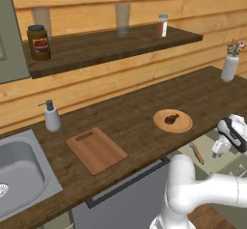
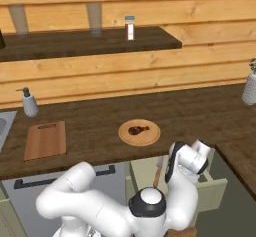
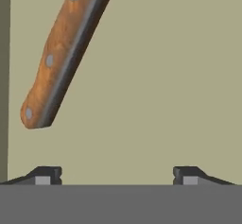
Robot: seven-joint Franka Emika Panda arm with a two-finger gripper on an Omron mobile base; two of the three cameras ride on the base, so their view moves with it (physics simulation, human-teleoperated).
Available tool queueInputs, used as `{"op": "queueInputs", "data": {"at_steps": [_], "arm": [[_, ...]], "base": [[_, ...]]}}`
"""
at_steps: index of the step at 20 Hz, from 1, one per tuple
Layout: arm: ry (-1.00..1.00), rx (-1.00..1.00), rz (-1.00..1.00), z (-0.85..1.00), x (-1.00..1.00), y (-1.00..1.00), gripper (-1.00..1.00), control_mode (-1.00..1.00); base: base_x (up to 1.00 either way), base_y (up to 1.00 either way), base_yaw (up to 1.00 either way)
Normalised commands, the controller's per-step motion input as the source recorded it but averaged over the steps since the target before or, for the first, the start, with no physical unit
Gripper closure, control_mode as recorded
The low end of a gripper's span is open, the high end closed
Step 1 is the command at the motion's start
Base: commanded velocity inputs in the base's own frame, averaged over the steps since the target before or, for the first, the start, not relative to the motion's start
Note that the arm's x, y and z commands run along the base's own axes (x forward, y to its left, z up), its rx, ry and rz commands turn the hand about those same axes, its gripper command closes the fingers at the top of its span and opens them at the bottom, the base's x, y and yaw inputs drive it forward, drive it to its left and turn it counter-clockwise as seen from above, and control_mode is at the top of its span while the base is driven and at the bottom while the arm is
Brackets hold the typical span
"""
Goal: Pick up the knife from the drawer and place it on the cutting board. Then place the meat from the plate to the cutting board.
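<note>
While riveted brown wood, the knife [image 3: 61, 57] handle leans tilted in the open drawer [image 3: 165, 76].

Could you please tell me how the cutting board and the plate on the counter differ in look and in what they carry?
The cutting board is a rectangle with rounded corners and a slot handle at one end; the plate is round with a slightly raised rim. The cutting board is larger than the plate. The cutting board is bare, while the plate carries the meat. Both look wooden and lie flat on the dark counter.
</note>
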Motion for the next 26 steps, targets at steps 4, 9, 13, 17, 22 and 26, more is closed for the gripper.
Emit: {"op": "queueInputs", "data": {"at_steps": [4,9,13,17,22,26], "arm": [[0.02,0.00,-0.07,-0.31,0.00,-0.06,-1.00,-1.00],[0.01,-0.01,-0.04,-0.31,-0.10,-0.17,-1.00,-1.00],[0.02,-0.08,0.00,-0.37,-0.31,-0.24,-1.00,-1.00],[0.02,-0.13,0.00,-0.41,-0.37,-0.23,-1.00,-1.00],[0.02,-0.14,0.00,-0.42,-0.40,-0.24,-1.00,-1.00],[0.00,-0.12,0.00,-0.39,-0.54,-0.26,-1.00,-1.00]], "base": [[0.00,0.00,0.00],[0.00,0.00,0.00],[0.00,0.00,0.00],[0.00,0.00,0.00],[0.00,0.00,0.00],[0.00,0.00,0.00]]}}
